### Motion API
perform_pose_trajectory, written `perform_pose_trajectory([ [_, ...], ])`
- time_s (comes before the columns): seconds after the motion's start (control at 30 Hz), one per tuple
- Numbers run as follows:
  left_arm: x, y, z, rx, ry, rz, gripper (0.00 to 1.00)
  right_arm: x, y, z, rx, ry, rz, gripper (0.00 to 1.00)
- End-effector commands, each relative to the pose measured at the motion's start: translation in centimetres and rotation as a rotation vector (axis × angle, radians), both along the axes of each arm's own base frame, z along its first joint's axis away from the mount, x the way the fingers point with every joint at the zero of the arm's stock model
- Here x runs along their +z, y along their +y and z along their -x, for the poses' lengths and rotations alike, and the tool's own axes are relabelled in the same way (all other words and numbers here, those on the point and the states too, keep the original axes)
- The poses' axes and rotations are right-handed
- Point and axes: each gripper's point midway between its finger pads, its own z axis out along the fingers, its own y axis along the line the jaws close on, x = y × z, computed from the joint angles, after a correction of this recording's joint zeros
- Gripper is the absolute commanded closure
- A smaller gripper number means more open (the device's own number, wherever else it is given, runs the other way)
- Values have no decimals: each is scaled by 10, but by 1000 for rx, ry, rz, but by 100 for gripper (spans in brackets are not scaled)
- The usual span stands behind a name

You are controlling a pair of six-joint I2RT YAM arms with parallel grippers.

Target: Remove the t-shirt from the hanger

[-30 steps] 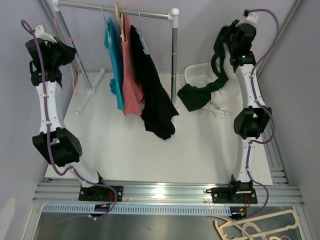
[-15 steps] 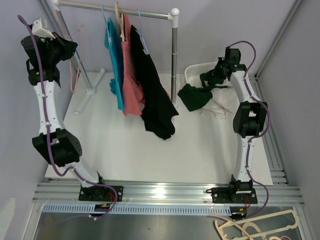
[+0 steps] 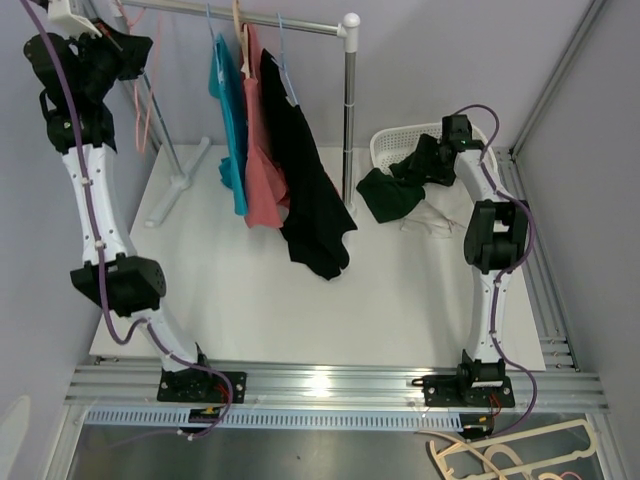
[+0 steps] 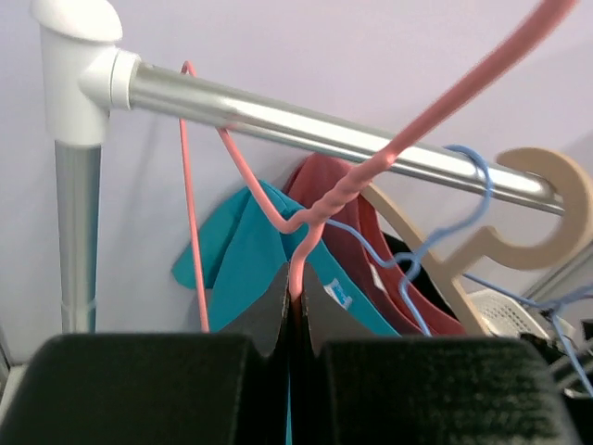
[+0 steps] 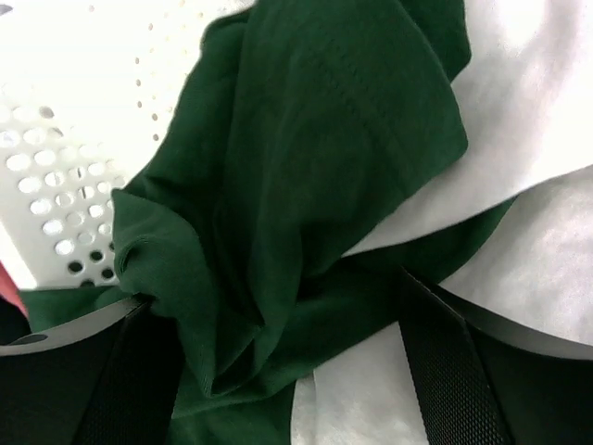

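The desk (image 3: pixel 230 300) is a white slab boxed in by walls on the left, the back and the right. Its broad near half, between the two arms, is the open room. The rack (image 3: pixel 349 110) takes up the far half: its rail runs across the back from the upper left to a white-capped post near the middle. Three garments hang from the rail close together, black (image 3: pixel 310 190) nearest the post, then red (image 3: pixel 262 170), then teal (image 3: pixel 230 120). The black hem reaches lowest, over the middle of the desk.

The green t-shirt (image 3: pixel 388 192) is off the rail. It lies crumpled on the desk right of the post, draped partly against the white basket (image 3: pixel 385 145) in the far right corner and over a white cloth (image 3: pixel 430 218).

The right claw (image 3: pixel 410 170) is low over that heap. In the wrist view its fingers (image 5: pixel 445 371) stand spread wide on either side of the bunched green fabric (image 5: pixel 306 185) and pinch nothing. I cannot tell whether the pads brush the fabric.

The left claw (image 3: pixel 125 45) is raised by the rail's left end, close to the left wall. It is clenched on a bare pink hanger (image 3: pixel 145 95), with the wire nipped between its fingertips (image 4: pixel 278 287). In the wrist view the hook of that hanger (image 4: pixel 371 167) slants across in front of the rail. A wooden hook (image 4: pixel 547 213) and a blue wire hook (image 4: pixel 463 204) sit on the rail beyond.
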Motion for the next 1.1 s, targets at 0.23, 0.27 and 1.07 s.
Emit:
perform_pose_trajectory([
  [0.23, -14, -3, -47, -1, -12, 11, 99, 101, 9, 26, 18, -224, -9, 12],
  [0.27, -16, -4, -49, -2, -10, 10, 99, 106, 8, 28, 18, -234, -5, 12],
  [1.07, -34, 4, -51, 89, 42, -11, 57, 105, -28, 131, -196, -260, 100, 10],
])
